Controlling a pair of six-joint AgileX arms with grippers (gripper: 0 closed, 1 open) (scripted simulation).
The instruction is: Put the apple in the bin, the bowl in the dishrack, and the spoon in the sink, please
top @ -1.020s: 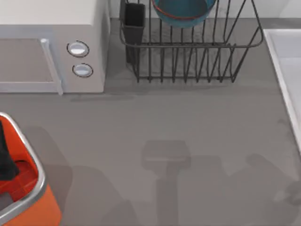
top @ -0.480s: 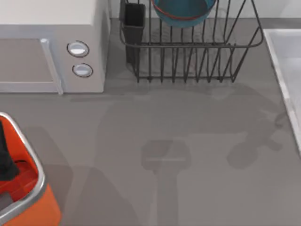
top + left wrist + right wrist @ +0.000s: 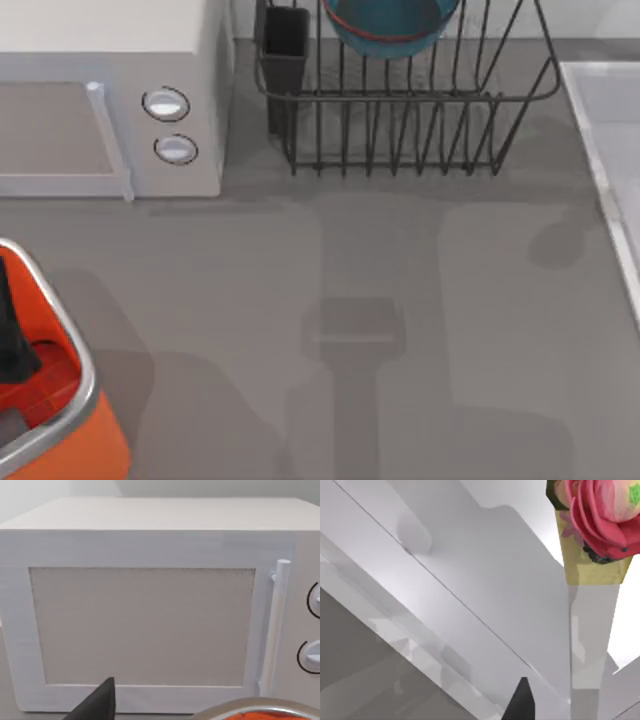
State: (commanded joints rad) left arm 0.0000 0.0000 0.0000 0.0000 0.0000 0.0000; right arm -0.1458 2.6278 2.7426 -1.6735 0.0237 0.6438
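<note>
The blue bowl (image 3: 385, 25) sits inside the dark wire dishrack (image 3: 400, 130) at the back centre of the table. The orange bin (image 3: 60, 410) stands at the front left, and a dark part of my left gripper (image 3: 12, 335) hangs over its inside. In the left wrist view, the left gripper (image 3: 97, 705) faces the microwave above the bin's silver rim (image 3: 250, 711). The pale sink (image 3: 600, 130) lies along the right edge. My right gripper (image 3: 521, 702) hangs over the sink basin (image 3: 485, 580). The apple and the spoon are out of view.
A white microwave (image 3: 100, 60) with two round knobs stands at the back left, close to the dishrack's dark cup (image 3: 286, 45). Beyond the sink stands a vase with a pink flower (image 3: 600, 530). Arm shadows fall on the grey tabletop (image 3: 350, 330).
The shadow on the table's right side has slid from the front right toward the back, up beside the sink. The left gripper over the bin and the bowl have not moved.
</note>
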